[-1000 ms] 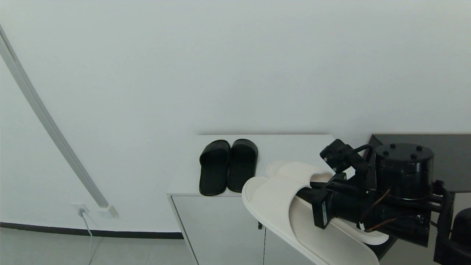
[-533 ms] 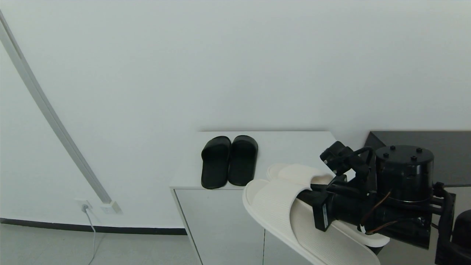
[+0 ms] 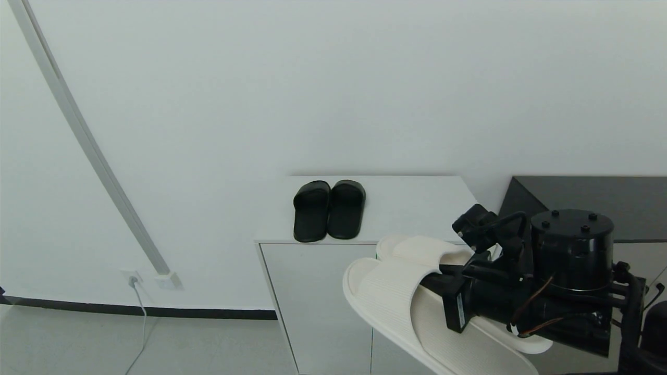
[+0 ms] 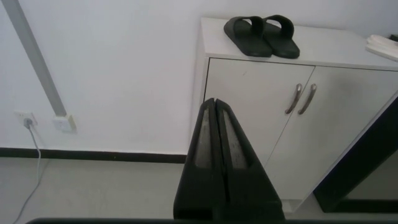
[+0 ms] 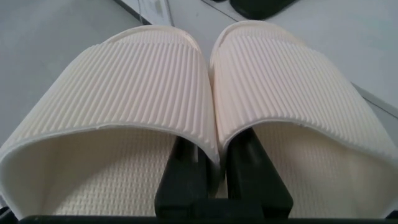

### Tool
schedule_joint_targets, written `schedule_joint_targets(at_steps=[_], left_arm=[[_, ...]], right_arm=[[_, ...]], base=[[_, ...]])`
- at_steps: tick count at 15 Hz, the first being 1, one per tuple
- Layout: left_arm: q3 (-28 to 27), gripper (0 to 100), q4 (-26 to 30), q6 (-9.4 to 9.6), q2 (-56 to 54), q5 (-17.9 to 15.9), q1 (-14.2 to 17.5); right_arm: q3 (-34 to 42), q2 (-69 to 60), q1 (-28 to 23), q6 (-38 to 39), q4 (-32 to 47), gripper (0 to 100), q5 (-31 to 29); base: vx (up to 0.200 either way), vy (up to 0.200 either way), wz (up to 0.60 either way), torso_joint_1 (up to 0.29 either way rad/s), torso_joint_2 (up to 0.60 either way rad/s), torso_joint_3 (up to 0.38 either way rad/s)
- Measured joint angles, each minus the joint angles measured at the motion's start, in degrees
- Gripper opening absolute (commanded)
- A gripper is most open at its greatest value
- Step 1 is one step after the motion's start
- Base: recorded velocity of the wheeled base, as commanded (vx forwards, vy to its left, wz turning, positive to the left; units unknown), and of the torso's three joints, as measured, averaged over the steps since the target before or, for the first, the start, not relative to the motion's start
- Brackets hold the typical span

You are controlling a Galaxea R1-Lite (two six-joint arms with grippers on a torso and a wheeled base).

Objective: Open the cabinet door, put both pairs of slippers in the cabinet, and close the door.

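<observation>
A pair of black slippers (image 3: pixel 328 210) (image 4: pixel 262 35) lies side by side on top of the white cabinet (image 3: pixel 417 203). Both cabinet doors (image 4: pixel 249 93) are shut, their two metal handles (image 4: pixel 301 98) meeting at the middle. My right gripper (image 3: pixel 443 276) (image 5: pixel 214 155) is shut on the inner strap edges of a pair of white ribbed slippers (image 3: pixel 396 291) (image 5: pixel 155 81), held in the air in front of the cabinet's right door. My left gripper (image 4: pixel 215 102) hangs low, away from the cabinet front, shut with nothing in it.
A dark-topped unit (image 3: pixel 573 187) stands against the cabinet's right side. On the wall to the left are a slanted grey strip (image 3: pixel 88 140) and a socket with a cable (image 3: pixel 133 278). Bare floor (image 3: pixel 104 344) lies left of the cabinet.
The head view has shifted: the cabinet and black slippers now look smaller and farther off. My right gripper still holds the white slippers in the same way.
</observation>
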Motion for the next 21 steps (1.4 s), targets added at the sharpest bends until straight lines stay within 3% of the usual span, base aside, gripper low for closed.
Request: schedule_joint_targets(at_steps=[14, 21], left_arm=[[0.02, 0, 0.0, -0.02, 0.0, 0.1, 0.0], [0.02, 0, 0.02, -0.05, 0.0, 0.1, 0.0]], right_arm=[[0.41, 1.08, 0.15, -0.55, -0.29, 0, 0.0], [0.6, 1.57, 0.15, -0.52, -0.4, 0, 0.02]], base=[[0.0, 0.0, 0.0, 0.0, 0.0, 0.0], [0.0, 0.0, 0.0, -0.151, 0.34, 0.188]])
